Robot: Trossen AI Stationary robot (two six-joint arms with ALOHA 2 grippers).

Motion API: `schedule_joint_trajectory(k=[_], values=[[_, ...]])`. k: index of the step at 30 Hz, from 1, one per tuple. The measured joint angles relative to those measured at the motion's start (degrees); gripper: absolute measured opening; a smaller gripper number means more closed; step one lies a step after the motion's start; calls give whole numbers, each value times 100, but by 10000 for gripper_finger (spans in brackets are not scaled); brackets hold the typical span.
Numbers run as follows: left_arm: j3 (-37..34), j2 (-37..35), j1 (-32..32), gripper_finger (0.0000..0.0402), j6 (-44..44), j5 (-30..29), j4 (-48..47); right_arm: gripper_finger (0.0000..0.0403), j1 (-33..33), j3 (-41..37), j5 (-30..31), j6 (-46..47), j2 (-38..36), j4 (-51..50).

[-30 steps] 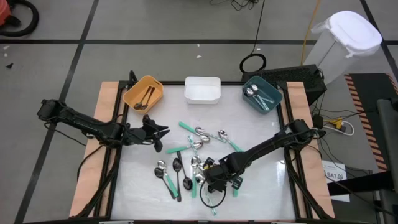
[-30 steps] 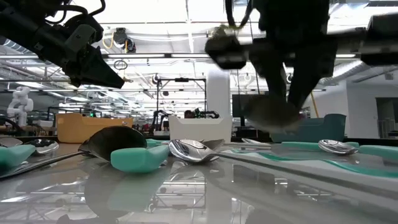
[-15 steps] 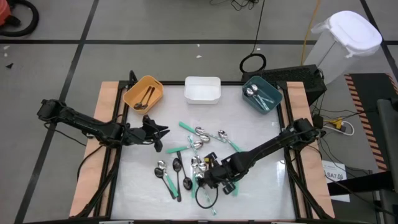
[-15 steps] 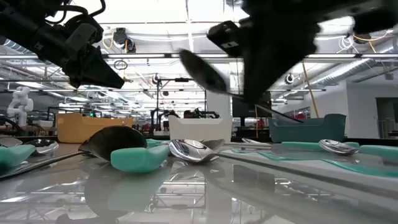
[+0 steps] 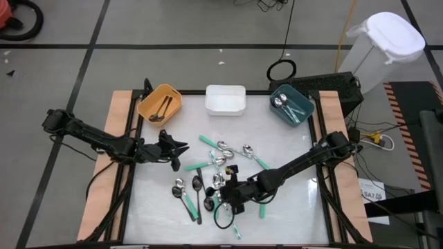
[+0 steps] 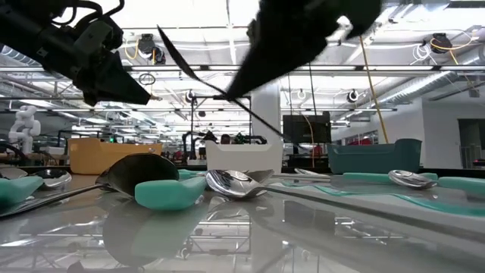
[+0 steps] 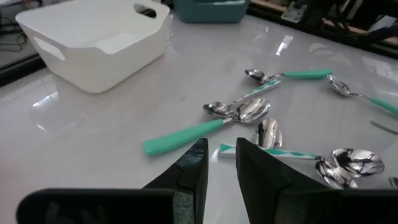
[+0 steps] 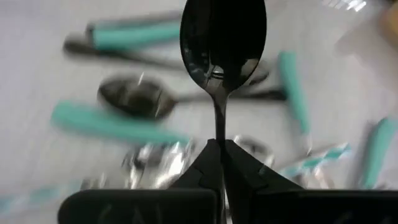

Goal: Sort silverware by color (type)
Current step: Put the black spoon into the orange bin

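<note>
Spoons (image 5: 220, 160) with mint-green, black and silver handles lie scattered over the middle of my table (image 5: 291, 214). My right gripper (image 8: 219, 155) is clamped on the handle of a black spoon (image 8: 222, 43), lifted above the pile. My left gripper (image 7: 219, 163) hovers beside the pile's left edge, fingers slightly parted, holding nothing. Two dark spoons lie in the orange bin (image 5: 148, 104); others in the teal bin (image 5: 303, 103).
</note>
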Motion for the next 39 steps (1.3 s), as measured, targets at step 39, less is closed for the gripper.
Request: schedule_joint_trajectory(k=[39], values=[[-2,1557,-596,107,1611,139,2477,3,-684,-240,2500,-264,262,4076]])
